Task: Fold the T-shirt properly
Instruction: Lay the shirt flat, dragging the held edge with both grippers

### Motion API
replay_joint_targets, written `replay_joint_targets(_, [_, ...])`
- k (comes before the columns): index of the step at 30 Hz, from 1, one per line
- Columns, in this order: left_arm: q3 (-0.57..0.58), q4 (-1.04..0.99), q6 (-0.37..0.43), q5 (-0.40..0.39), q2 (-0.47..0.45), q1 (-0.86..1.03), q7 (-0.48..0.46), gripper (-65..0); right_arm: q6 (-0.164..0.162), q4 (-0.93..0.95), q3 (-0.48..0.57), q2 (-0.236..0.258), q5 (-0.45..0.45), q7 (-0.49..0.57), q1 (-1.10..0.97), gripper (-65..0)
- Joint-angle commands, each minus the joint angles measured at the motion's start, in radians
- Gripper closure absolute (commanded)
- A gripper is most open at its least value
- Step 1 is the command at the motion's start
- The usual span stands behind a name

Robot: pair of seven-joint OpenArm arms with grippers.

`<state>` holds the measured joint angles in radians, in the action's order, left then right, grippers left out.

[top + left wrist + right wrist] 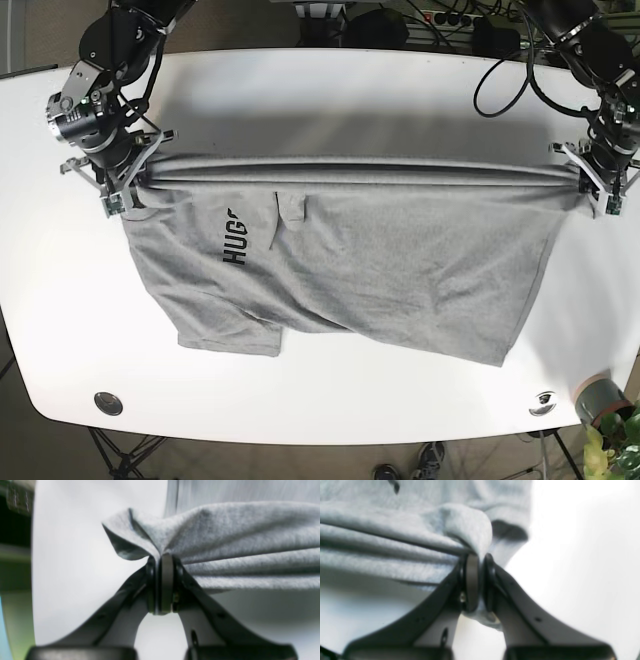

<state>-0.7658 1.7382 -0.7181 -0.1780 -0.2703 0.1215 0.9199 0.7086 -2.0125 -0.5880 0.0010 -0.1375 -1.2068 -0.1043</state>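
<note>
Both claws, the left gripper [597,187] and right gripper [118,185], are clamped on the T-shirt [350,270], its taut edge stretched straight between them across the table [330,90].

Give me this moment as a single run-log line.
phase: fold in progress | left claw: shut on T-shirt | right claw: shut on T-shirt | edge stretched taut between claws | rest lies on table

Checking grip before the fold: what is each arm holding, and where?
Both hold the T-shirt: left gripper and right gripper each pinch an opposite end of its stretched upper edge.
</note>
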Motion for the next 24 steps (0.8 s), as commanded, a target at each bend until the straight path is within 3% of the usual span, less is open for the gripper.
replay_joint_targets(1, [-0.013, 0.019, 0.020, 0.019, -0.027, 0.034, -0.026, 0.0, -0.010, -0.020, -0.011, -0.006, 0.028, 0.017, -0.042, -2.4])
replay_joint_targets(13, [-0.114, 0.016, 0.020, 0.021, -0.005, 0.116, -0.028, 0.0, -0.010, -0.020, -0.014, -0.008, 0.028, 0.018, -0.188, -2.5])
replay_joint_targets(24, [-0.136, 0.015, 0.020, 0.021, 0.001, 0.231, -0.028, 0.0, -0.010, -0.020, -0.014, -0.008, 0.028, 0.018, -0.232, -4.4])
